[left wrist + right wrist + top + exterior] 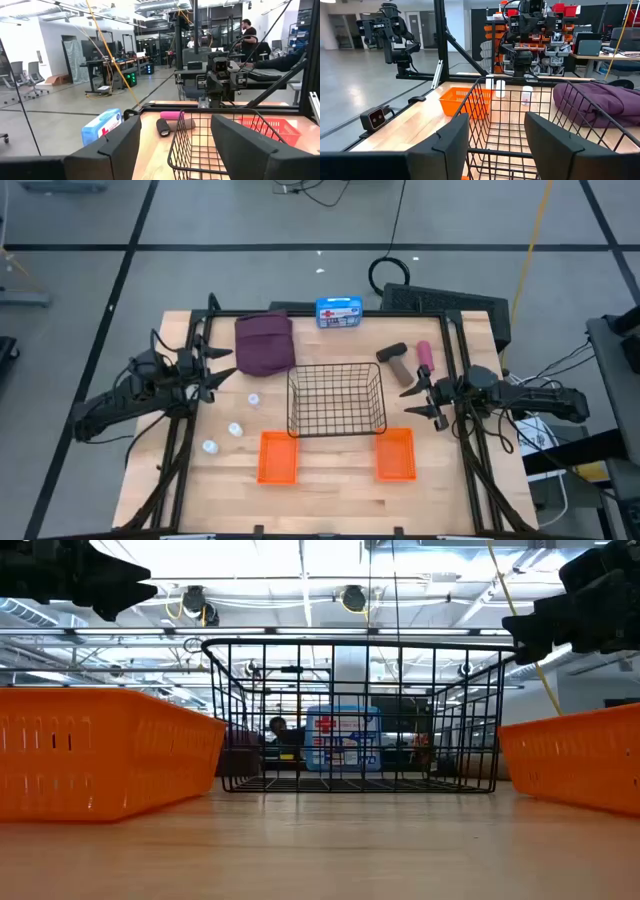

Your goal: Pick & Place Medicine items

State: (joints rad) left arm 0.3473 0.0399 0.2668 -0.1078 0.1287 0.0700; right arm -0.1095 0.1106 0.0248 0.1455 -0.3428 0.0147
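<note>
Pale wooden boards make up the desk [330,495] I work at, framed by dark rails, with a grey marked floor around it and a busy workshop beyond. Both my arms wait at the sides, raised off the wood: my left tool [222,367] hangs near the left edge, just beside the pouch, fingers spread, and my right tool [417,398] hangs near the right edge, beside the two pieces lying there, fingers spread too; neither holds anything, so I judge no pick has begun. At the centre stands a black wire basket [336,401], rigid, open-meshed and apparently empty, probably set there so either arm can reach it. At the near edge sit two orange plastic trays [278,457], slotted and stiff, one each side of the basket. The maroon pouch [264,343] slumps on the far left, soft and creased, so it should give under a pinch. A blue and white box [339,313] stands at the far edge. On the far right the hammer-shaped piece [393,358] with a black head and grey-brown handle and the pink cylinder [425,355] lie near each other, both smooth and hard-looking; the cylinder may roll. Three tiny white round bottles [234,428] stand in a slanting line on the left, well apart, and look easy to topple.
</note>
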